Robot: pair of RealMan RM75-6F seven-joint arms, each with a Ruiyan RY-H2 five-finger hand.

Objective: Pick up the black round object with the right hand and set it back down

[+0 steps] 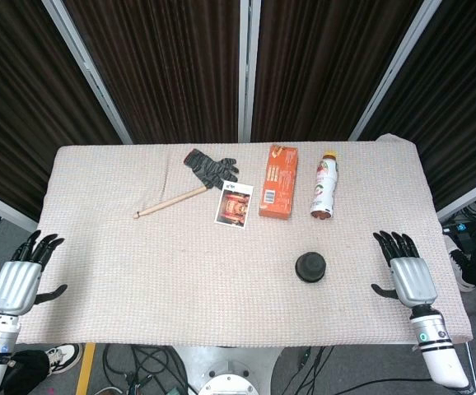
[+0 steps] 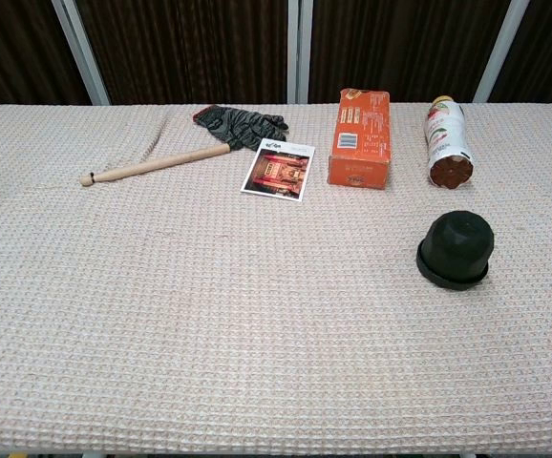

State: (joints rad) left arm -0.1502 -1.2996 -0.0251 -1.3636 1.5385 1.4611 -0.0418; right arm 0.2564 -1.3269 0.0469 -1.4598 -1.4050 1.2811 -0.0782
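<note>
Plainly, from the head view, nothing of the pick has begun: my right hand [image 1: 406,273] hovers above the tabletop near its right edge, fingers spread and pointing away from me, holding nothing, and my left hand [image 1: 22,276] hangs just off the left edge in the same loose, empty way. The black round object [image 1: 310,267] sits on the cloth between the two, much nearer my right hand and a little toward the centre from it, apart from everything else. Further back lie an orange box [image 1: 278,180], a bottle [image 1: 324,184] on its side just right of the box, a small picture card [image 1: 235,205], a wooden stick [image 1: 170,202] and a dark glove [image 1: 210,167] at the stick's far end. So I judge this the approach step, not yet started. From the chest view neither hand shows (both are outside its frame), but the black round object [image 2: 456,248] reads clearly as a low dome on a wider flat rim, standing upright in front of the bottle [image 2: 447,143] and the orange box [image 2: 360,137] with open cloth all round it. The next move, as I see it, calls for swinging my right hand inward over the dome, keeping the fingers apart until they straddle it, then closing around the sides above the rim; the dome looks smooth, so a slip is the risk.
</note>
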